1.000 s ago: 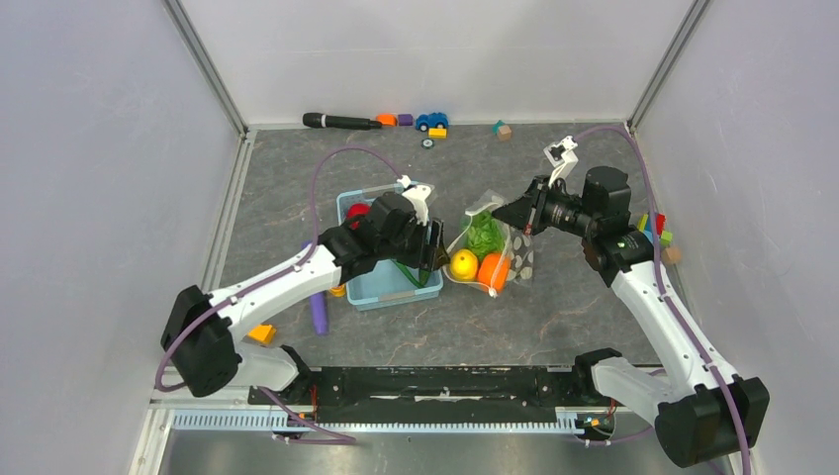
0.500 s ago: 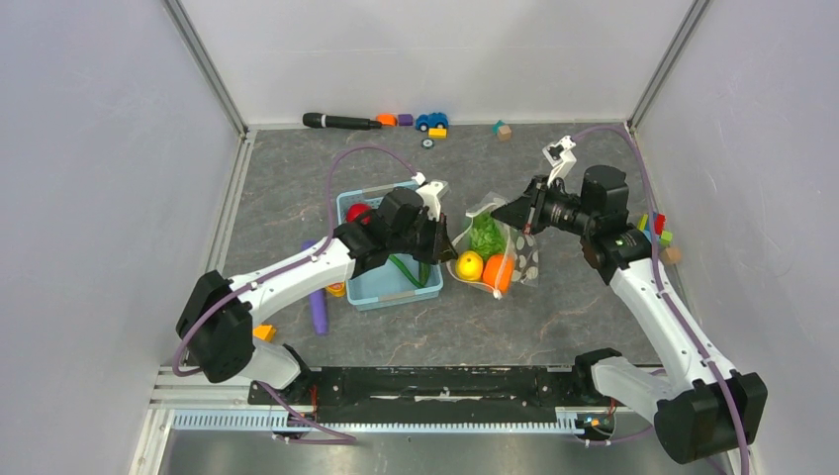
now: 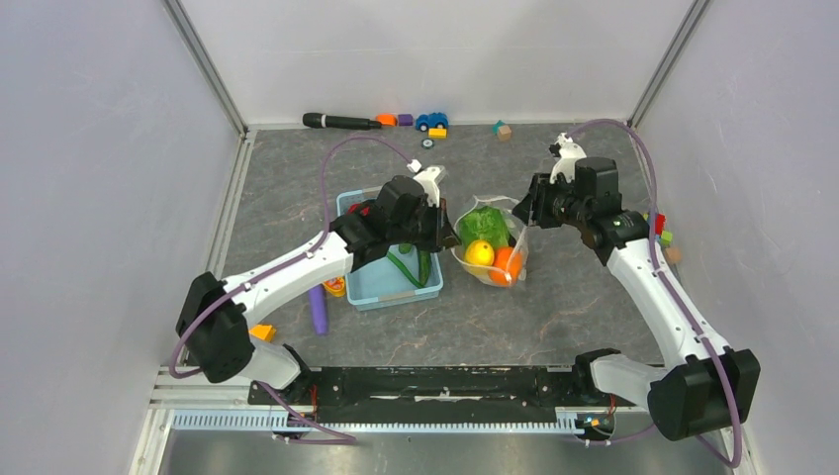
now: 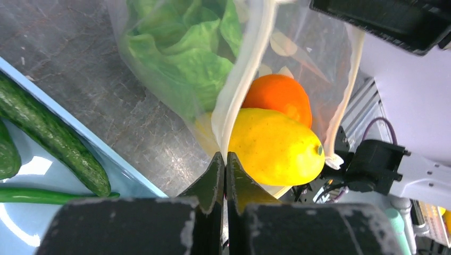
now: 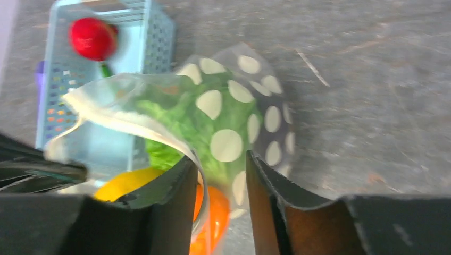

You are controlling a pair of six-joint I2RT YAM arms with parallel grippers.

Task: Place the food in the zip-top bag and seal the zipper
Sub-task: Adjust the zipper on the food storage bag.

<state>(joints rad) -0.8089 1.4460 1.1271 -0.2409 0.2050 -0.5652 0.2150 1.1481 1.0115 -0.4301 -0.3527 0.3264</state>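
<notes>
A: Where is the zip-top bag?

B: Just beside the basket, on the side away from the left arm's base. The lettuce, a yellow piece and an orange piece lie inside it. The cucumber and a red piece are in the basket.

A: And the grippers?

B: The left gripper has its fingers pressed together on the zipper, at the lip nearest the basket. The right gripper has its fingers apart. The bag's dotted far wall lies between them, and nothing looks pinched.

A: So what should the robot mind?

B: Probably the mouth, since food remains in the basket. The right fingers ought to close on the far lip itself, not on the wall below it. Then they can draw it gently away from the basket against a firm left pinch. Too hard a pull could tip the bag and spill the round pieces.
</notes>
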